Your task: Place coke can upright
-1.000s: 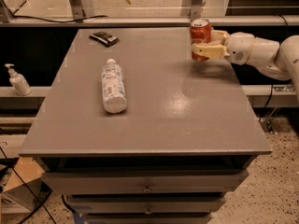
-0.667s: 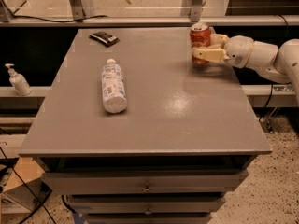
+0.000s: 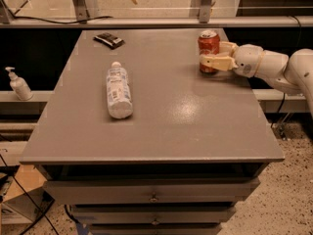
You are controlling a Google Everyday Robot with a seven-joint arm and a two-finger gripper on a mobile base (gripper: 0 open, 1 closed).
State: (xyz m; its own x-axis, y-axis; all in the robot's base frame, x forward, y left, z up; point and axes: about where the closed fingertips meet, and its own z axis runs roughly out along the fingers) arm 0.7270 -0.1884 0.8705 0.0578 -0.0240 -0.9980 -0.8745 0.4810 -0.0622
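My claw (image 3: pixel 211 58) reaches in from the right edge of the frame, in the upper right part of the tabletop (image 3: pixel 195 126), and its two fingers are opening around the coke can (image 3: pixel 209 42). The near finger (image 3: pixel 216 62) lies across the lower front of the can, and the other comes round behind it on the right. The can stands upright between them, silver top up. Its base looks to be down on the tabletop near the far right corner, though the near finger hides part of that lower edge.

I count one coke can. One clear plastic bottle (image 3: pixel 119 93) lies on its side left of centre, cap pointing away, well apart from the can. One small dark flat object (image 3: pixel 109 39) sits near the upper left corner. One pump bottle (image 3: pixel 18 83) stands on a ledge beyond the left edge.
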